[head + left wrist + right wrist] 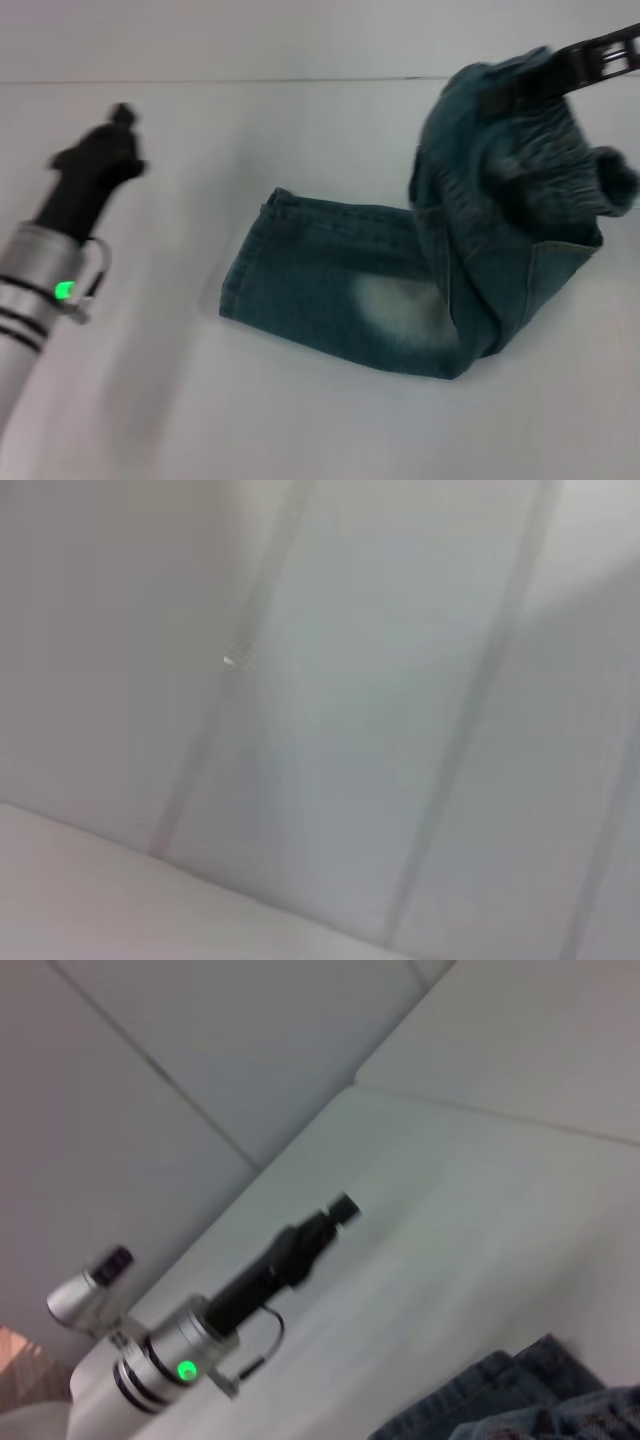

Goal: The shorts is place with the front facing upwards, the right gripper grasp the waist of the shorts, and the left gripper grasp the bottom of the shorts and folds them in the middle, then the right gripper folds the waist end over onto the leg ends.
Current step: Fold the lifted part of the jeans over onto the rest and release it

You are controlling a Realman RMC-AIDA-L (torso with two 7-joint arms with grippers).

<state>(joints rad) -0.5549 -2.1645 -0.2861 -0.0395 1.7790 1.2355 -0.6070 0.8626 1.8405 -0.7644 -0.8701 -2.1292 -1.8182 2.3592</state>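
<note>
Right end effector (545, 80) gripping shorts (400, 290) waistband

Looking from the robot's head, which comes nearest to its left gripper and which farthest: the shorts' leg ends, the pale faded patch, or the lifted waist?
From the left gripper:
1. Leg ends, flat on the table, nearest.
2. Faded patch, mid-shorts.
3. Waist, lifted by the right gripper, farthest.

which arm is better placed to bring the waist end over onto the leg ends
Right. The right gripper holds the waist of the shorts lifted off the table, while the left gripper is away from the shorts, holding nothing.
</note>
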